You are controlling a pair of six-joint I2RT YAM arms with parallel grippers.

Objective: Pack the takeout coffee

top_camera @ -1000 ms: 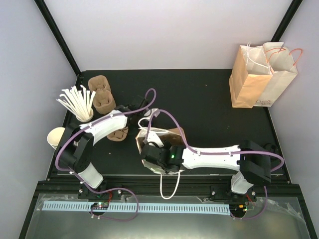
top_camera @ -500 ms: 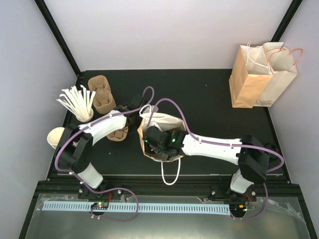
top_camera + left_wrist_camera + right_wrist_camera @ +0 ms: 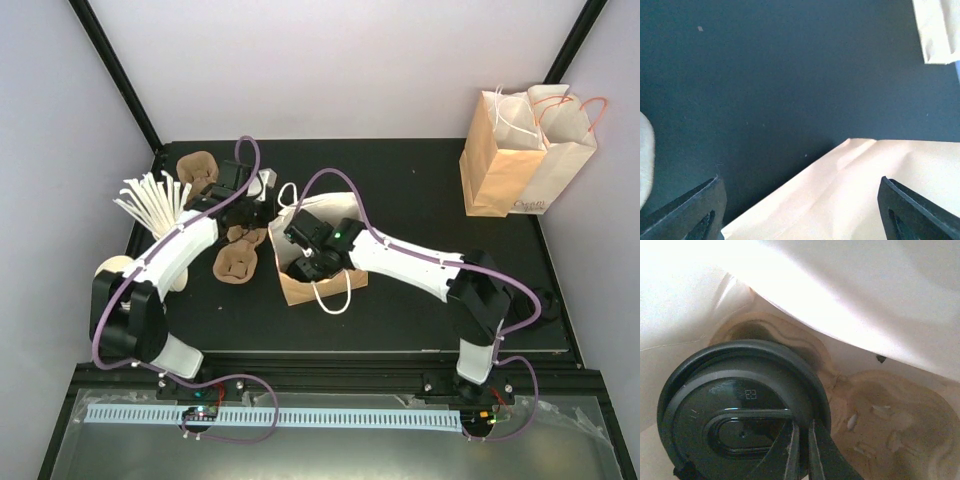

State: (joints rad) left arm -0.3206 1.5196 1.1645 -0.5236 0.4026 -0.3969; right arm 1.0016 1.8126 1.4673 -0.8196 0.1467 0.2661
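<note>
- While the right gripper [image 3: 801, 430] hangs inside the paper bag [image 3: 865, 300], its fingers are pressed together, possibly nipping the lid's rim.
- The coffee [image 3: 740, 405] sits just under those fingers, in a carrier [image 3: 890, 430].
- The left gripper [image 3: 802, 215] is spread wide over the table [image 3: 765, 75], with the bag's edge between its fingers.

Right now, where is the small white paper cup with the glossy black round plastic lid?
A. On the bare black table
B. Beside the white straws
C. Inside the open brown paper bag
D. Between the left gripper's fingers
C: the right wrist view shows its black lid between the paper walls of the bag, beside an empty pulp carrier well.
</note>
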